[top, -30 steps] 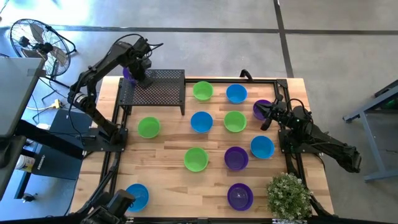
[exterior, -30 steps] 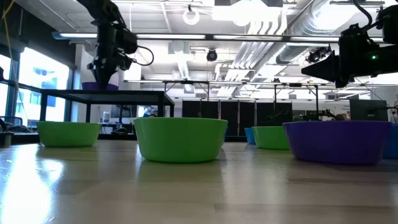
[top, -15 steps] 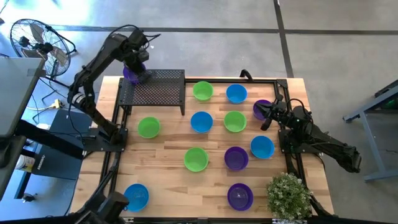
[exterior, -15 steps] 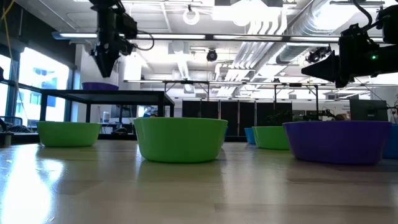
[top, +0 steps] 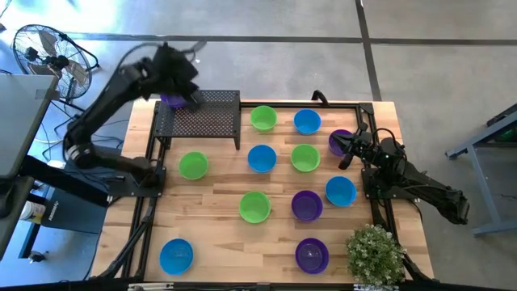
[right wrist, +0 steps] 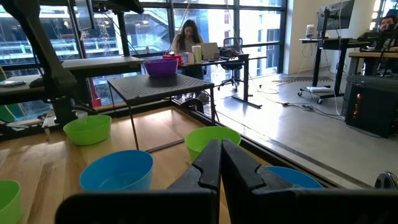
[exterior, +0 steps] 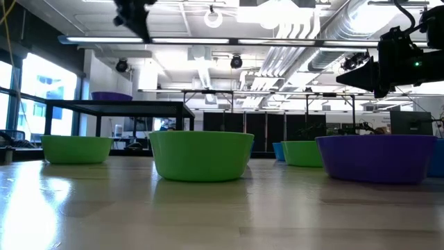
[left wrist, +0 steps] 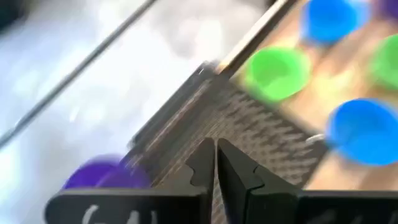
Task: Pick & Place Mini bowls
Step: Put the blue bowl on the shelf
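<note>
Mini bowls [top: 261, 158], glossy green, blue and purple, dot the tabletop [top: 218, 234]; one purple bowl [top: 171, 100] sits on the black mesh rack [top: 206, 115], released by the left tool [top: 191, 87], now lifted away with fingers pressed together. At right, the right tool [top: 347, 145] waits pressed together beside another purple bowl [top: 339, 139].

Overhead, table-level, 2 wrist cameras share rack [top: 198, 113].

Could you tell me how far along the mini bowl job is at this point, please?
Done: one purple bowl sits on the black mesh rack. In hand: nothing; the left claw is shut and empty above the rack, the right claw shut by the table's right edge. Left: the bowls on the table, such as the green bowl.
</note>
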Controlling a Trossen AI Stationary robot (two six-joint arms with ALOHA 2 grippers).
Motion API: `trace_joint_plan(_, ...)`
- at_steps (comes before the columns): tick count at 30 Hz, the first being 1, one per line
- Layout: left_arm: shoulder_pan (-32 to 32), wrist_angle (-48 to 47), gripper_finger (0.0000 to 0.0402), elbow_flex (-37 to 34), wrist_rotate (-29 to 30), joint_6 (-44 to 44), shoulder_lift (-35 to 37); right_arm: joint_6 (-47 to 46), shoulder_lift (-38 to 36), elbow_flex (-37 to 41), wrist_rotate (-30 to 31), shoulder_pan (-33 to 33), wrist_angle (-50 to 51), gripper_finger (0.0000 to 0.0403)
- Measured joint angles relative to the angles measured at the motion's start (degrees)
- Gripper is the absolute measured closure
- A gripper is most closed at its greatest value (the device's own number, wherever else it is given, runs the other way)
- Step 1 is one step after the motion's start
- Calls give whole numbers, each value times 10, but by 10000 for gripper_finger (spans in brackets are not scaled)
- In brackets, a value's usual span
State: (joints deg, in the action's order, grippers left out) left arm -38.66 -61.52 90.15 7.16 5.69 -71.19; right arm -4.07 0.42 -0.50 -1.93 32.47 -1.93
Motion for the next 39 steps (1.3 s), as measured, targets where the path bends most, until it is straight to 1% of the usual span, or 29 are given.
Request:
trace_joint_plan(4,82,143,396,-116,-3,-2,42,0,0,0,0,0,0,402)
trace_joint_plan(9,157,358,399,-294,-19,-2,99,0,0,0,0,0,0,402)
trace_joint_plan(13,201,544,401,-448,-41,-12,125,0,0,0,0,0,0,402)
trace_joint_plan(17,231,773,401,-597,-71,-48,139,0,0,0,0,0,0,402)
trace_joint_plan(19,249,876,401,-659,-74,-60,138,0,0,0,0,0,0,402)
trace_joint_plan(22,271,976,401,-718,-58,-75,138,0,0,0,0,0,0,402)
trace_joint_plan(24,283,993,401,-740,-49,-82,140,0,0,0,0,0,0,402)
trace_joint_plan(27,299,986,401,-760,-46,-86,164,0,0,0,0,0,0,402)
trace_joint_plan(32,313,961,401,-770,-31,-76,167,0,0,0,0,0,0,402)
trace_joint_plan(39,312,952,401,-769,-37,-33,167,0,0,0,0,0,0,402)
